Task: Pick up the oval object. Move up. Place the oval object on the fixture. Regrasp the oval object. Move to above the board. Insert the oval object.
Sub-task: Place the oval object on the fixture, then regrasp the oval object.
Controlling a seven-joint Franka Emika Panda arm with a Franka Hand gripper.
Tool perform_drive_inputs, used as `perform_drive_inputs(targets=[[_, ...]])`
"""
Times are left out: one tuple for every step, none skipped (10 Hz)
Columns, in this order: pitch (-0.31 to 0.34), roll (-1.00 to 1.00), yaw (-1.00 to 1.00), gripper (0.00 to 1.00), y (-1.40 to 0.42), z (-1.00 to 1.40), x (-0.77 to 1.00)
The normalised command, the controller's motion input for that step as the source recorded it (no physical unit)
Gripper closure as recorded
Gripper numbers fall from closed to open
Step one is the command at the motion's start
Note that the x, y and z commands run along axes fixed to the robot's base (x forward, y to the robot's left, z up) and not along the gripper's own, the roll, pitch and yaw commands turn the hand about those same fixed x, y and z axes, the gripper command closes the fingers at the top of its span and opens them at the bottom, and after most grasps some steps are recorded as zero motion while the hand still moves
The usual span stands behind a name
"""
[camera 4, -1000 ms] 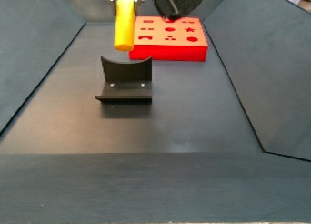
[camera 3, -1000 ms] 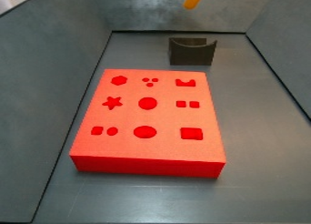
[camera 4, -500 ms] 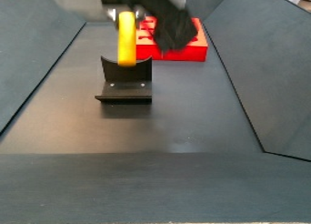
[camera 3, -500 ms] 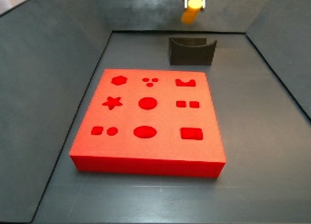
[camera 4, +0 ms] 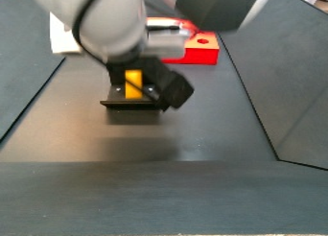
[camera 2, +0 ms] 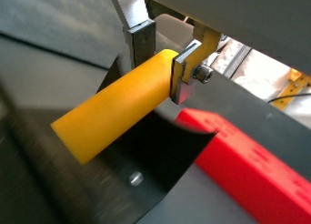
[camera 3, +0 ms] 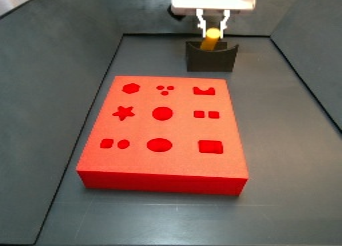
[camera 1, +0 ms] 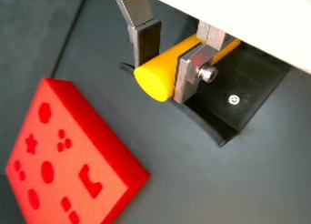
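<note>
My gripper (camera 1: 168,67) is shut on the oval object (camera 1: 159,73), a yellow-orange peg that sticks out well past the fingers (camera 2: 185,71) in both wrist views. In a side view the gripper (camera 3: 211,30) hangs low over the fixture (camera 3: 211,58), with the oval object (camera 3: 211,35) tilted at its notch. I cannot tell whether the two touch. From the other side the arm covers most of the fixture (camera 4: 132,102), and only a yellow strip of the oval object (camera 4: 133,83) shows. The red board (camera 3: 160,125) lies flat nearer the front.
Grey sloping walls enclose the dark floor (camera 3: 294,180). The arm's bulk (camera 4: 115,24) hides much of the board (camera 4: 201,52) in a side view. In both wrist views the board (camera 1: 61,159) lies close beside the fixture (camera 1: 239,102).
The gripper has come down with the oval object from high above to just over the fixture's notch. The board and fixture have not moved.
</note>
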Motion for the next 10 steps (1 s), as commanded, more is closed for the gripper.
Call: perform_drive_inputs(targets=[[-0.001, -0.17, -0.14, 1.00, 0.10, -0.63, 0.14], [-0.020, -0.13, -0.12, 1.00, 0.12, -0.46, 0.10], [-0.034, -0.12, -0.11, 1.00, 0.13, -0.43, 0.09], [-0.042, -0.11, -0.10, 1.00, 0.13, -0.42, 0.09], [-0.042, -0.11, -0.09, 1.00, 0.13, -0.42, 0.09], [-0.042, -0.11, -0.08, 1.00, 0.13, -0.42, 0.09], [0.000, 0.00, 0.00, 0.00, 0.00, 0.00, 0.00], [0.001, -0.03, 0.00, 0.00, 0.00, 1.00, 0.00], [0.004, -0.02, 0.01, 0.00, 0.00, 1.00, -0.01], [0.017, -0.01, 0.02, 0.00, 0.01, 1.00, -0.03]])
